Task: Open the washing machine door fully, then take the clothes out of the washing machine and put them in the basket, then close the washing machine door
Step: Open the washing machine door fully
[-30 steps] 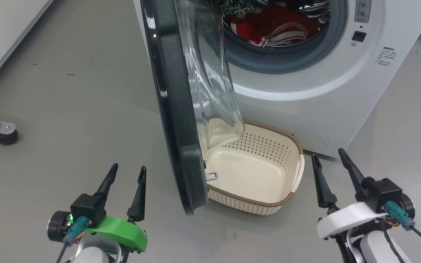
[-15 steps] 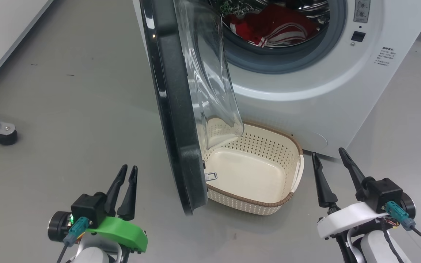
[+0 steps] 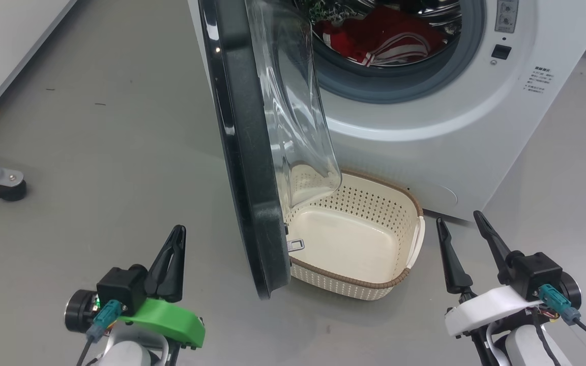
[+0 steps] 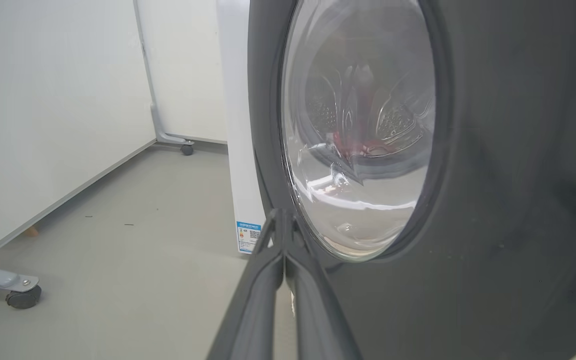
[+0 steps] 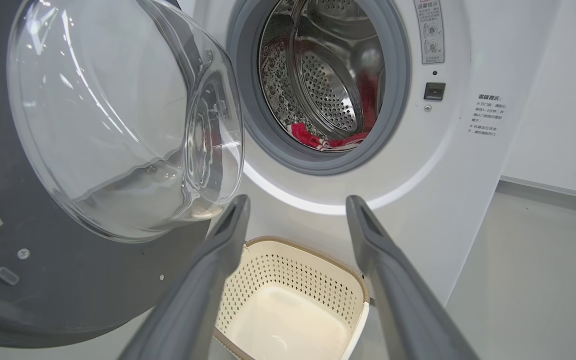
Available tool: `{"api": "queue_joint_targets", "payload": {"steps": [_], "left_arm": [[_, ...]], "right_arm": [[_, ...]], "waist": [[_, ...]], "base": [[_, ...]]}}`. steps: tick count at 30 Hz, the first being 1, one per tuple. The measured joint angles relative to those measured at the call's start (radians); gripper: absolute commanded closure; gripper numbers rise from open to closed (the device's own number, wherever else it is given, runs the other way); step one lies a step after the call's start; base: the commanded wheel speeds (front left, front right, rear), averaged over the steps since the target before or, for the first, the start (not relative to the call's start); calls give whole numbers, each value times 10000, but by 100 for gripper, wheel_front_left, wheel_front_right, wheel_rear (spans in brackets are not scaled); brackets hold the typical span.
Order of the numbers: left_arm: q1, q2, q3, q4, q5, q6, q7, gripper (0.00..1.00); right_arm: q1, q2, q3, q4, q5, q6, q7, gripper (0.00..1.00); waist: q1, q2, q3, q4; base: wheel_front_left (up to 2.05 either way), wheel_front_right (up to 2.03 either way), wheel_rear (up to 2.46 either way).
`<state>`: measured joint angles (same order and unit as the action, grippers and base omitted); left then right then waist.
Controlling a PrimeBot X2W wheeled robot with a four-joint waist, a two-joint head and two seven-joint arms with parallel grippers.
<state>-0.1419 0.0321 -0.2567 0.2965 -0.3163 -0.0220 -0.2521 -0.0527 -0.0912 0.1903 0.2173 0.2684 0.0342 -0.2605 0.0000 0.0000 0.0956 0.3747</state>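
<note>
The left tool, fingers pressed together, hovers beside the half-open round black-rimmed glass door. The cream perforated plastic basket stands before the white front-loading washing machine, which holds the red white-striped clothes. The right tool is spread.

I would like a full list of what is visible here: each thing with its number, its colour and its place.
washing machine: one, white, at the back
washing machine door: one, black rim with clear glass bowl, swung partly open, hiding the basket's left end in the head view
clothes: number unclear, red with white stripes, inside the drum
basket: one, cream with brown rim, empty, on the floor before the machine
blue label: one, low on the machine's white panel
wheeled legs: at least two, grey with black casters, one far left, another further back
floor: grey
left gripper: one, dark fingers, shut, lower left
right gripper: one, dark fingers, open, lower right
</note>
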Motion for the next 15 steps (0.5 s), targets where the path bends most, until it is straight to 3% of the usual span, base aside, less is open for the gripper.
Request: {"api": "queue_joint_targets", "payload": {"steps": [9, 15], "left_arm": [[-210, 8, 593, -1248, 374, 81, -2, 100], [-867, 6, 1007, -2917, 723, 240, -8, 100]], "right_arm": [[7, 82, -244, 59, -115, 138, 0, 0], [17, 180, -314, 92, -201, 207, 0, 0]], "waist": [[0, 0, -32, 51], [0, 0, -92, 82]], "base": [[0, 0, 0], [0, 0, 0]]}}
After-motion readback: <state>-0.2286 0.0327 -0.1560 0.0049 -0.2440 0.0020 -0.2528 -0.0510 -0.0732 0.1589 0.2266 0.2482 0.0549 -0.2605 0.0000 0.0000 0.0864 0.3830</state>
